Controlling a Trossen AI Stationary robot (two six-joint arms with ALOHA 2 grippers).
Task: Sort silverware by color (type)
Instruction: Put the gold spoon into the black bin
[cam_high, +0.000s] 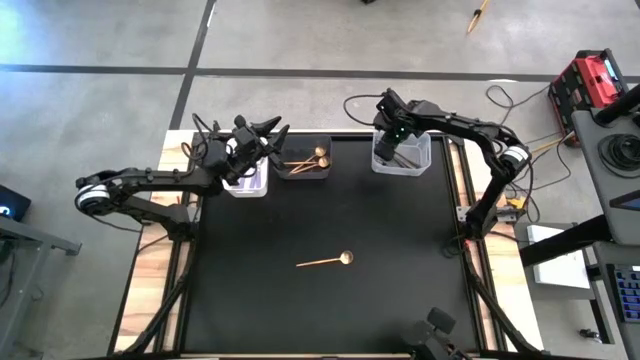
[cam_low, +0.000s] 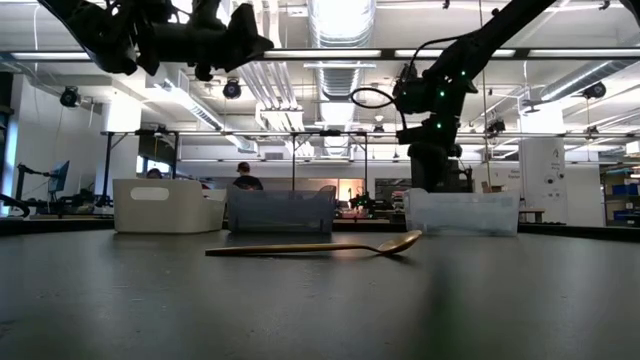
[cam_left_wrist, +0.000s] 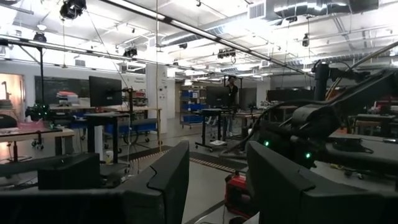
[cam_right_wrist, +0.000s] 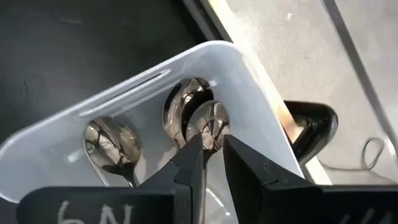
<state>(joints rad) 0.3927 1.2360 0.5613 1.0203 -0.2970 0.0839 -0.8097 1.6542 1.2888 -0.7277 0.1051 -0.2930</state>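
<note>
My right tool (cam_right_wrist: 213, 155) hangs inside the clear bin (cam_high: 402, 160), fingers slightly parted and gripping nothing, just above the silver spoons (cam_right_wrist: 193, 115). My left tool (cam_high: 262, 133) waits open over the white bin (cam_high: 247, 185). I judge the drop-off finished; next, fetch the gold spoon (cam_high: 325, 261) lying alone mid-worktop (cam_high: 400, 280).

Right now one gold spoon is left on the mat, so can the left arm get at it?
Probably yes. The gold spoon lies alone on the open mat; the left gripper, open and empty, hangs above the bins.
</note>
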